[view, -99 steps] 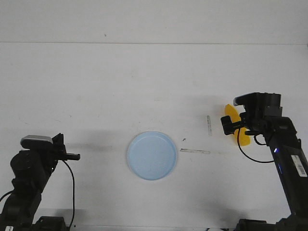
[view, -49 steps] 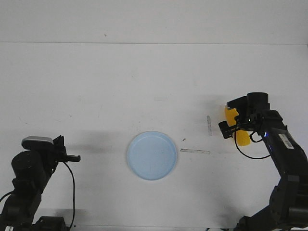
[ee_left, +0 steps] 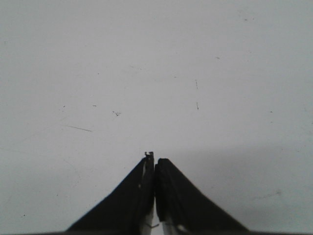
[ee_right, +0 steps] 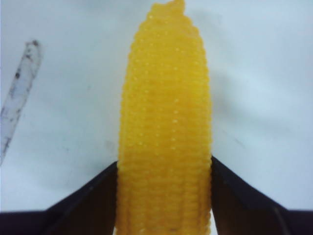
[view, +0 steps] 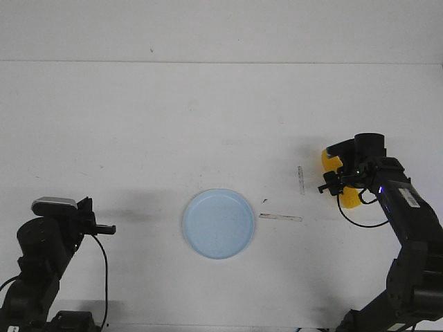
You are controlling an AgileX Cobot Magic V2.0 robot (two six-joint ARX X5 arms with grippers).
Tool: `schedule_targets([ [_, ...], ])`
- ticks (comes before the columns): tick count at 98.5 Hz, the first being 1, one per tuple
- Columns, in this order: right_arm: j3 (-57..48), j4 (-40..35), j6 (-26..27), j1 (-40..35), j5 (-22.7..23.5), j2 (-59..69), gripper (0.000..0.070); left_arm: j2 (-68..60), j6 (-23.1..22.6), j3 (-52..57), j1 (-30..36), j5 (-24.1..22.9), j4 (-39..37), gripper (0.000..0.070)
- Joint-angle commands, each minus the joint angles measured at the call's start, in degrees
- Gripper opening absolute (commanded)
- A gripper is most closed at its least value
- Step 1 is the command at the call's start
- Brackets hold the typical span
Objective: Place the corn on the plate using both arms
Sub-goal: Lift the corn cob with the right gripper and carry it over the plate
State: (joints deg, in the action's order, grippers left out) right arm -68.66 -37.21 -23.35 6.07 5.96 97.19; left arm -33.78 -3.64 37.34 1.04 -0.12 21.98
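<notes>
The yellow corn [view: 351,198] lies on the white table at the right, its length running away from me. My right gripper [view: 344,179] is down over its middle and hides most of it. In the right wrist view the corn [ee_right: 166,112] fills the gap of the right gripper [ee_right: 165,161], and both black fingers press against its sides. The pale blue plate [view: 219,223] lies bare in the middle front of the table, well left of the corn. My left gripper [view: 111,227] is shut and empty at the front left; in its wrist view [ee_left: 154,159] it is over bare table.
Two short strips of clear tape lie on the table between plate and corn, one upright [view: 301,180] and one flat [view: 280,218]. The upright strip also shows in the right wrist view [ee_right: 17,98]. The table's back edge [view: 221,62] runs across the far side.
My right arm has come down over the corn, and the fingers now sit against its sides. The left arm and the plate have not moved.
</notes>
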Motion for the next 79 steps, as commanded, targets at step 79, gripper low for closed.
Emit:
schedule_targets([
  [79, -7.7, -4.3, 16.9, -19.8, 10.6, -25.8, 0.0192, 4.0, -0.2, 0.7, 0.1, -0.2, 0.3, 0.0000],
])
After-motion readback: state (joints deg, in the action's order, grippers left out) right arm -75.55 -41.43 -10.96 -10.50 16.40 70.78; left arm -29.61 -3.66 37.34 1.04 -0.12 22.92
